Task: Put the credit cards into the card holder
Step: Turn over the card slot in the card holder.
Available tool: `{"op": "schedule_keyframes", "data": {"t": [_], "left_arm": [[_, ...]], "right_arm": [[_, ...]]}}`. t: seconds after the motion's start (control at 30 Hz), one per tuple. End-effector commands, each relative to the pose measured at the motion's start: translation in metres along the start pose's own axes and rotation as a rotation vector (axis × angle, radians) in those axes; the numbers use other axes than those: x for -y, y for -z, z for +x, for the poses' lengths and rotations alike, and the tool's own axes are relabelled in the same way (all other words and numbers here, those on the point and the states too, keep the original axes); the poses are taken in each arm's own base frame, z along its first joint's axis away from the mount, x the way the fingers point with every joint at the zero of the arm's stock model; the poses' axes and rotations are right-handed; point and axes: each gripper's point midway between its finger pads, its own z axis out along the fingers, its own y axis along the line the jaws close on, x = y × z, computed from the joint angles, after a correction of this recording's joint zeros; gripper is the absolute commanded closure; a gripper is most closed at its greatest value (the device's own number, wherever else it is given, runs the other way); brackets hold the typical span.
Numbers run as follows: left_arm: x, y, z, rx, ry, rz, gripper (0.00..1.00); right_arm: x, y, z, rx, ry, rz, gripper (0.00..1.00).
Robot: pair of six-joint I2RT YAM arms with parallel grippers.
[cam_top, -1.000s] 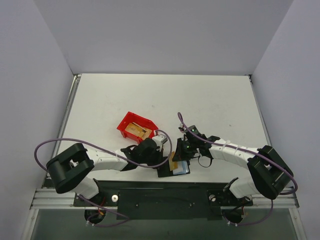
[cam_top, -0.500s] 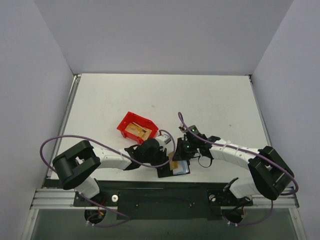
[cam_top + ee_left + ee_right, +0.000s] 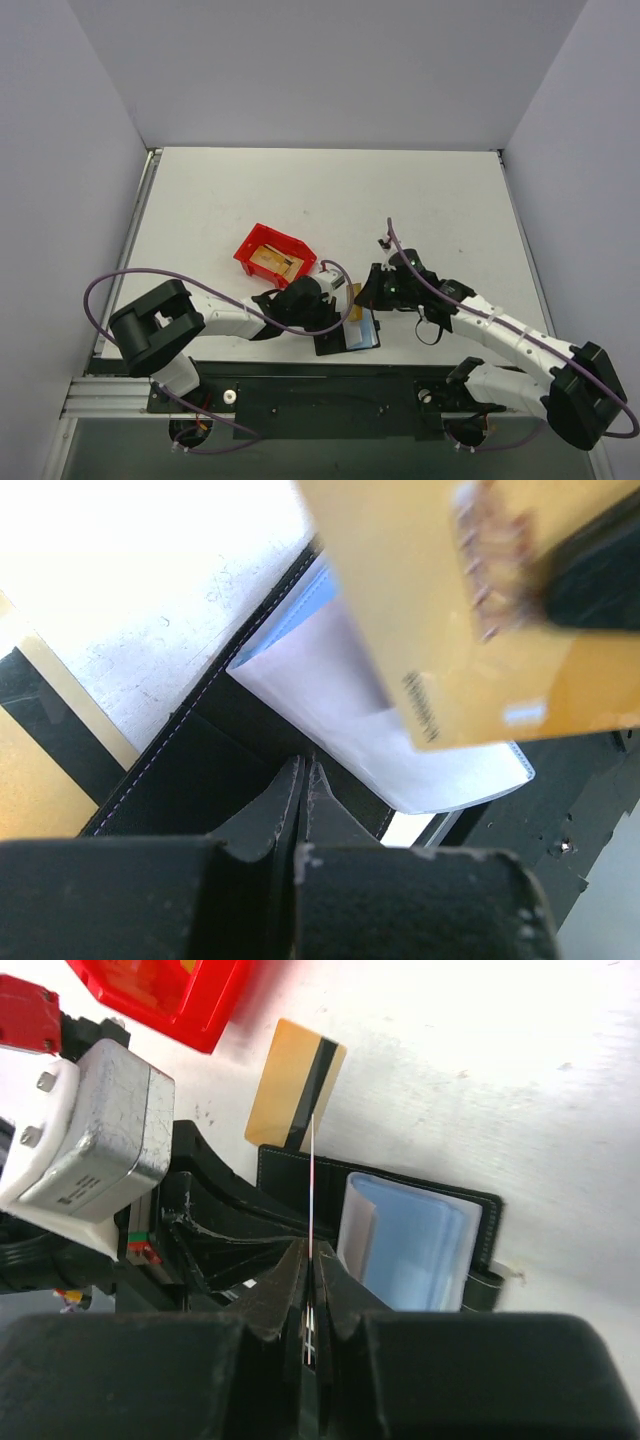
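Meanwhile, at the near edge of the table (image 3: 420, 200), both arms converge over the open card holder (image 3: 330, 346); its pale blue inside (image 3: 410, 1245) faces up. L arm lies low & folded, elbow well to the left of the holder, forearm running across to it; the left gripper (image 3: 303, 778) has its jaws pressed together, tips down on the holder's black flap; whether it pinches the flap can't be told. R arm stretches long from the right of the holder, forearm slanting in twd it; the right gripper (image 3: 311, 1256) is clamped on a gold card (image 3: 440, 600), held on edge above the fold betw. black flap & blue sleeve; whether the card's lower edge touches the holder can't be told. A striped card (image 3: 292, 1085), gold w/ a dark band, lies flat on the table just beyond the holder's far-left corner, beside the left gripper's body. Farther back & left of the holder sits a red bin (image 3: 248, 252) w/ more cards (image 3: 275, 260) inside.
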Motion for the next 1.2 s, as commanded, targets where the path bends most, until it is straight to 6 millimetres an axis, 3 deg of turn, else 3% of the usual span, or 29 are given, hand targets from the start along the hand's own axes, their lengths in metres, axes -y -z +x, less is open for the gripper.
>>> {"op": "schedule_keyframes", "data": {"t": [0.0, 0.1, 0.23, 0.4, 0.8, 1.17], "left_arm": [[0.01, -0.005, -0.009, 0.016, -0.019, 0.031, 1.0], [0.01, -0.005, -0.009, 0.012, -0.018, 0.031, 1.0], [0.01, -0.006, -0.008, 0.009, -0.021, 0.03, 1.0], [0.01, -0.005, -0.009, 0.013, -0.022, 0.026, 1.0], [0.01, -0.002, -0.011, 0.015, -0.022, 0.021, 1.0], [0.036, 0.039, -0.053, 0.156, -0.054, 0.056, 1.0]], "right_arm": [[0.032, 0.02, -0.009, 0.096, -0.025, 0.142, 1.0], [0.051, 0.032, -0.017, 0.149, -0.039, 0.223, 1.0], [0.061, 0.035, -0.006, 0.08, -0.034, 0.267, 1.0], [0.046, 0.025, 0.009, 0.001, -0.031, 0.159, 1.0], [0.013, 0.014, 0.022, -0.098, -0.015, -0.032, 1.0], [-0.013, 0.008, 0.022, -0.122, -0.039, -0.171, 1.0]]}}
